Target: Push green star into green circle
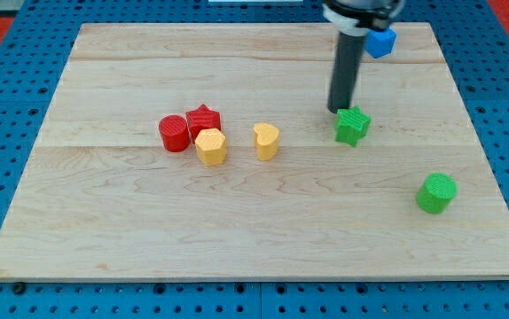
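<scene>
The green star (353,125) lies on the wooden board right of centre. The green circle (436,192) stands lower and further toward the view's right, well apart from the star. My tip (339,109) is at the end of the dark rod, just at the star's upper left edge, touching it or nearly so.
A red circle (174,133), a red star (204,119), a yellow hexagon-like block (210,146) and a yellow heart-like block (267,141) cluster left of centre. A blue block (381,41) sits at the board's top edge behind the rod. The board (104,230) lies on a blue pegboard.
</scene>
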You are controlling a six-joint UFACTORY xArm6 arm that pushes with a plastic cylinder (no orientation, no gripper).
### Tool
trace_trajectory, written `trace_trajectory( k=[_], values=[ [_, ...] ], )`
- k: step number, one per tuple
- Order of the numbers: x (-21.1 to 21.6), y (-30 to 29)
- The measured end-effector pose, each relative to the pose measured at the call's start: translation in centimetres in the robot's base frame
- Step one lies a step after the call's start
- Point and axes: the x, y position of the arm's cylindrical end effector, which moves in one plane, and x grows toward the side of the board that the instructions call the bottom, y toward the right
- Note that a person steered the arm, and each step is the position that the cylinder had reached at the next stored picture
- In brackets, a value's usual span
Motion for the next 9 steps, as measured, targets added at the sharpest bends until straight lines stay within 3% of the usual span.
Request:
trace_trajectory(
  k=[1,2,3,4,6,7,9],
  values=[
    [3.7,3.5],
    [2.2,4.3],
    [-3.3,1.8],
    [-4.1,-5.5],
    [2.0,-8.9],
    [4.8,-6.2],
    [5.0,1.1]
  ],
)
